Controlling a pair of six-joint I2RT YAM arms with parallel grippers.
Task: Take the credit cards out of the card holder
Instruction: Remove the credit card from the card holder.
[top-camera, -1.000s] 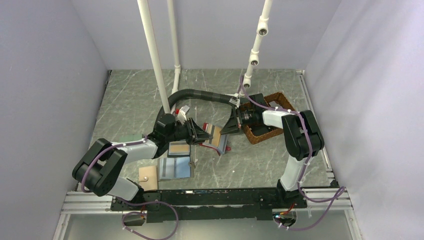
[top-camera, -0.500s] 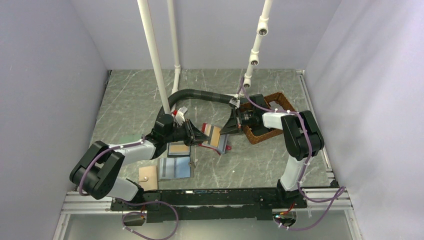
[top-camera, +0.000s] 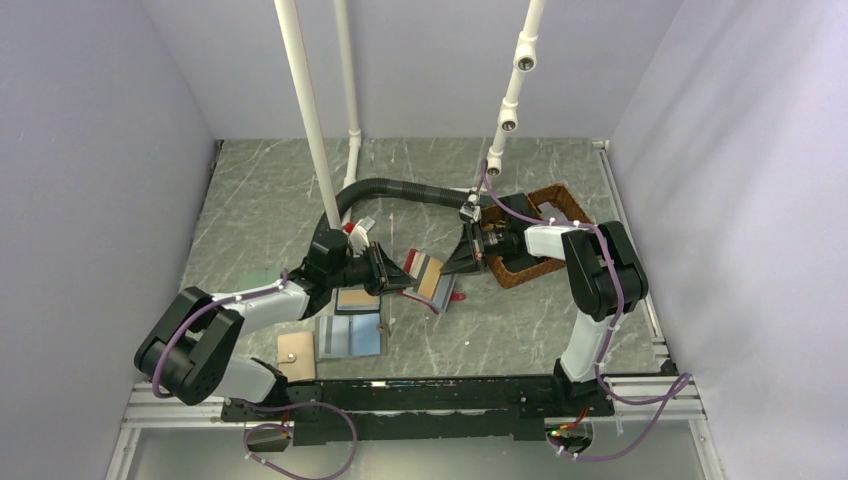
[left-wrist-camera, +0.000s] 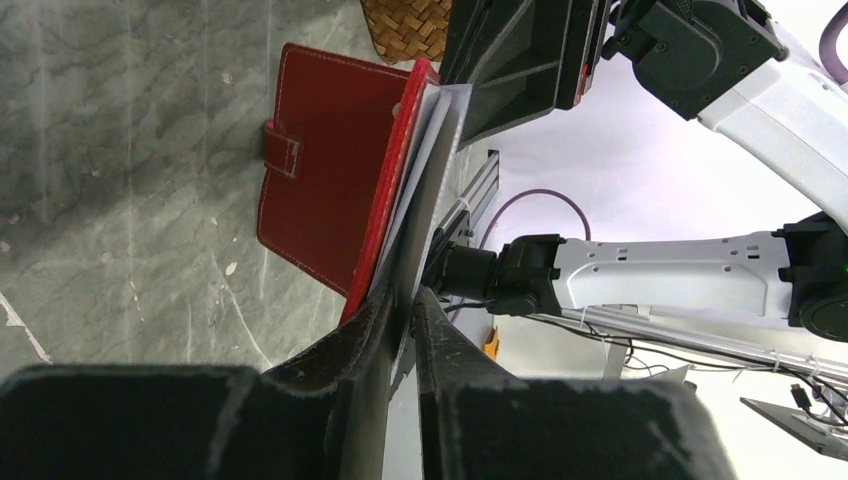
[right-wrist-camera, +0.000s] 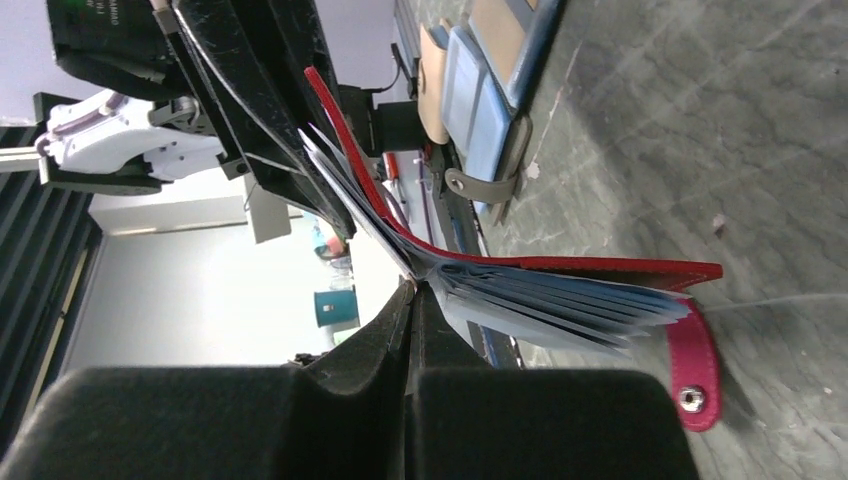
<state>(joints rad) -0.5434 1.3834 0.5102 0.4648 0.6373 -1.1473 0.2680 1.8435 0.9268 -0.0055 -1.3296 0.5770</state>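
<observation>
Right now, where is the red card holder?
In the top view, near the table's middle: the card holder sits half open between the left gripper and the right gripper, just left of the wicker basket.

The card holder (left-wrist-camera: 330, 180) is bright red outside, with pale stitching along its edges and tab. Its inner leaves are light blue and greyish white. A tan-orange card (top-camera: 431, 284) shows on its open face. The desk (top-camera: 260, 200) is grey-green marble with thin white veins. The basket (top-camera: 522, 277) is brown and woven. A wallet (top-camera: 350, 335) is blue in a dark frame with a tan panel, and a small pouch (top-camera: 297, 350) is tan. The left tool (left-wrist-camera: 405, 300) and right tool (right-wrist-camera: 410, 285) are black.
</observation>
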